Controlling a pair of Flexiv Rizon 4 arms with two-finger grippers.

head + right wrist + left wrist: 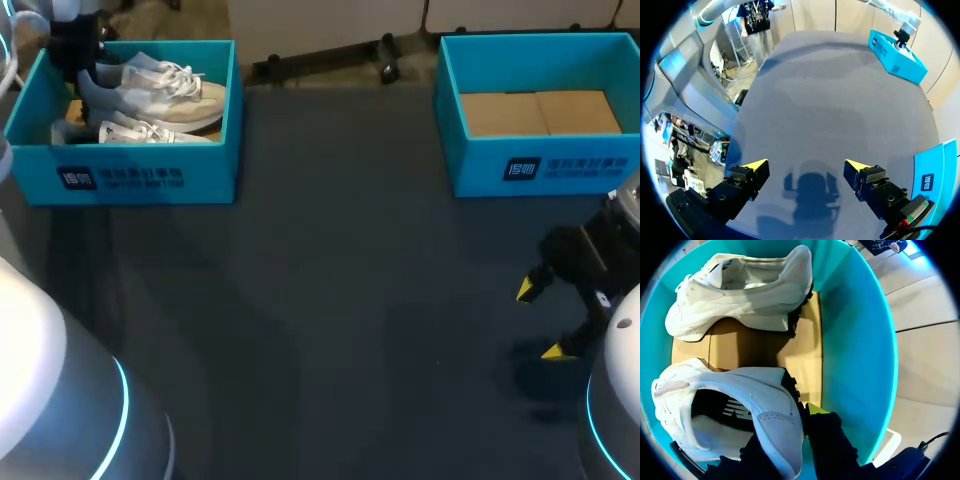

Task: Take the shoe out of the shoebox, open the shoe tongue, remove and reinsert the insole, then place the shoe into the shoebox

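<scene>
The left gripper (792,427) reaches into the teal shoebox (855,340) and straddles the heel wall of the far shoe (725,390). It seems clamped on it, though only one yellow tip shows. A second shoe (745,290) lies apart along the near wall, with bare cardboard floor between the two. The box wall stands just beside the outer finger. The right gripper (806,165) hangs spread wide over the dark table (330,300), near the empty box (540,165).
</scene>
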